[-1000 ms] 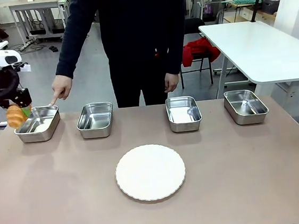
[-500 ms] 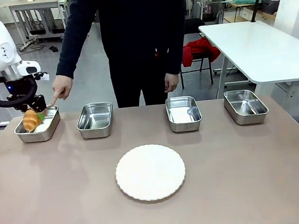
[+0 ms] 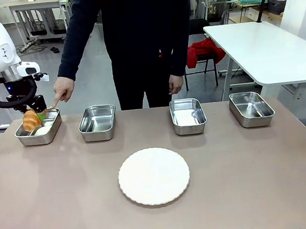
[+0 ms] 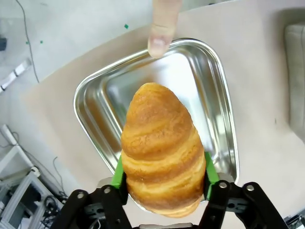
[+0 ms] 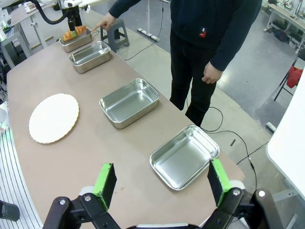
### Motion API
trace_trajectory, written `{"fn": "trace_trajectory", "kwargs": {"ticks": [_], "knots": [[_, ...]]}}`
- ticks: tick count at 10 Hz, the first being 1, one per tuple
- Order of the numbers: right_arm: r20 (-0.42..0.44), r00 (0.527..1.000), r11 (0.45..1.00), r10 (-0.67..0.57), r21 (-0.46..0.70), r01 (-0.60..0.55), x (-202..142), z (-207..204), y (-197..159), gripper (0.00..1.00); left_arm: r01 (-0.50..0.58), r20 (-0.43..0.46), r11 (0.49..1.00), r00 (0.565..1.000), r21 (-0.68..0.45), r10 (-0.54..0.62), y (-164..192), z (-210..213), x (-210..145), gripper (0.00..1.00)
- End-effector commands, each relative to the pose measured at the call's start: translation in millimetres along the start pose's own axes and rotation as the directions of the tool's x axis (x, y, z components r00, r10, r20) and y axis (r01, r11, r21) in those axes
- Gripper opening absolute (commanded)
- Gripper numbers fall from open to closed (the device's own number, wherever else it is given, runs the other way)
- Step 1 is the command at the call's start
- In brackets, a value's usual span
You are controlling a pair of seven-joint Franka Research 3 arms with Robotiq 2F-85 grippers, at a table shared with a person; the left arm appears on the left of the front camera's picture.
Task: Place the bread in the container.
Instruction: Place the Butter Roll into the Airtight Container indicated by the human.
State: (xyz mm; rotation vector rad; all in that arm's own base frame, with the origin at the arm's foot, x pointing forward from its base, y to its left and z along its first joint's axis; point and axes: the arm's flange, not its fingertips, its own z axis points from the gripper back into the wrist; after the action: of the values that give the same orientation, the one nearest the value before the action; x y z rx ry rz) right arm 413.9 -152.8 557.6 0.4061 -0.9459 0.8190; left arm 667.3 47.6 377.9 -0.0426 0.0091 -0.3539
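The bread [image 4: 162,148], a golden-brown croissant, stands on end between the green pads of my left gripper [image 4: 164,177], which is shut on its lower half. It hangs just over the container [image 4: 90,90], the leftmost steel pan [image 3: 41,136] at the table's far left. In the front view the bread [image 3: 31,120] sits under the left gripper [image 3: 35,112] inside the pan's outline. A person's finger [image 4: 161,38] touches the pan's far rim. My right gripper [image 5: 162,183] stands open high above the table's right end, nothing between its fingers.
Three more steel pans [image 3: 97,122] [image 3: 187,115] [image 3: 251,108] line the far side. A round white plate [image 3: 154,175] lies mid-table. The person [image 3: 134,40] stands behind the far edge, one hand [image 3: 63,90] pointing at the leftmost pan.
My left arm carried the bread rightward from beyond the pan's left side to over the pan. In the last half second it has barely moved.
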Motion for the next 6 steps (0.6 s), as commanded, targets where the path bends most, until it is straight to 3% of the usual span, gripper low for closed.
{"fn": "trace_trajectory", "kwargs": {"ticks": [1, 6], "knots": [[0.011, 1.0, 1.0, 0.005, 0.001, -0.005, 1.6, 0.2, 0.7, 1.0, 0.038, -0.001, 0.999, 0.999, -0.03, -0.038, 2.7, 7.8, 0.3, 1.0], [0.011, 1.0, 1.0, 0.005, 0.001, -0.005, 1.6, 0.2, 0.7, 1.0, 0.059, -0.025, 0.995, 0.998, -0.081, -0.061, -3.3, 19.1, -9.4, 1.0]]}}
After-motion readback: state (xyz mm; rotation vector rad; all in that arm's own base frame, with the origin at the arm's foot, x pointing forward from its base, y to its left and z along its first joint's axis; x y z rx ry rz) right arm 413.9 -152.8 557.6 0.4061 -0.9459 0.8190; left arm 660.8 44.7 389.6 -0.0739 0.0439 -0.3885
